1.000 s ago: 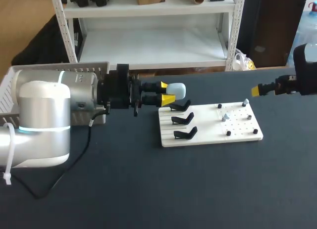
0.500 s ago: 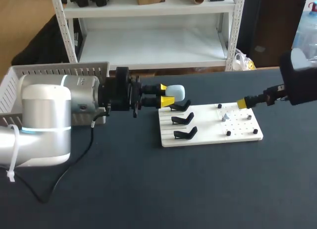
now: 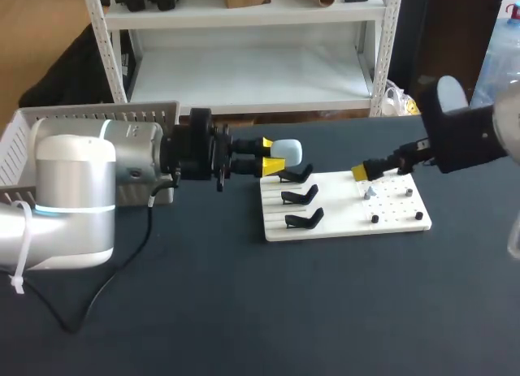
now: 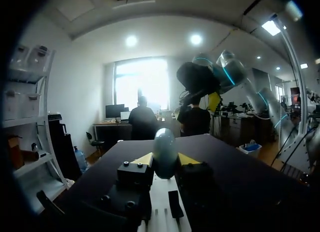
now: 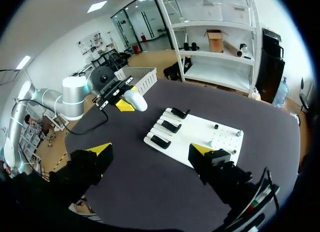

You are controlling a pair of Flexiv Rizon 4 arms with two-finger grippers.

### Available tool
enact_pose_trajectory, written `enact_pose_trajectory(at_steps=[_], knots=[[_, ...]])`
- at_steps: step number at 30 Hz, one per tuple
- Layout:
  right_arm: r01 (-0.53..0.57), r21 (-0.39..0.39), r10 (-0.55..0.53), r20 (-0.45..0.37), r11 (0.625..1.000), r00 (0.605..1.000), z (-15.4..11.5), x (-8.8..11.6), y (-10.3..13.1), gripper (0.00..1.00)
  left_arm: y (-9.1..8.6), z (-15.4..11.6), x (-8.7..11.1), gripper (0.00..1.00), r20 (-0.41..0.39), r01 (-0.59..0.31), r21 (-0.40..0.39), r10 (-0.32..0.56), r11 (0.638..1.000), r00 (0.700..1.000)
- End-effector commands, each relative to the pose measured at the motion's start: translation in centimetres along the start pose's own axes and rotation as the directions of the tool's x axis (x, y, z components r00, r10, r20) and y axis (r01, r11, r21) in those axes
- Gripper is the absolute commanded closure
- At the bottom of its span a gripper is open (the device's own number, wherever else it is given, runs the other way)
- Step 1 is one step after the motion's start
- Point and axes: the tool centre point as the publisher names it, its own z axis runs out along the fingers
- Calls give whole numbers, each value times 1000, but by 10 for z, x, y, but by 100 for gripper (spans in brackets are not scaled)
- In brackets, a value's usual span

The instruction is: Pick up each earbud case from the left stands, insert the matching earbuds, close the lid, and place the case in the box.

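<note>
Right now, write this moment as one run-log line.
left gripper: shut on earbud case, by stands | right gripper: open, above white board | stands: all three empty

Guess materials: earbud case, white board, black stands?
Earbud case: pale blue, smooth, faint sheen, likely moulded plastic. White board: flat, matte, with a grid of holes, probably plastic or painted sheet. Black stands: matte, thin curved shapes, likely plastic, perhaps printed.

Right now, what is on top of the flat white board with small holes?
Three empty black stands at left; small black pegs and a pale blue piece at right. The right gripper covers part of its far edge.
</note>
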Motion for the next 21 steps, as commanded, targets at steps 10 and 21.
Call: enact_pose_trajectory(at_steps=[10,21], knots=[[22,-16,-23,-64,1000,998,44,-23,28,0,2,0,1,100,2,0,4,0,1000,1000],[15,-2,-15,-112,1000,994,71,-34,32,0,2,0,1,100,2,0,4,0,1000,1000]])
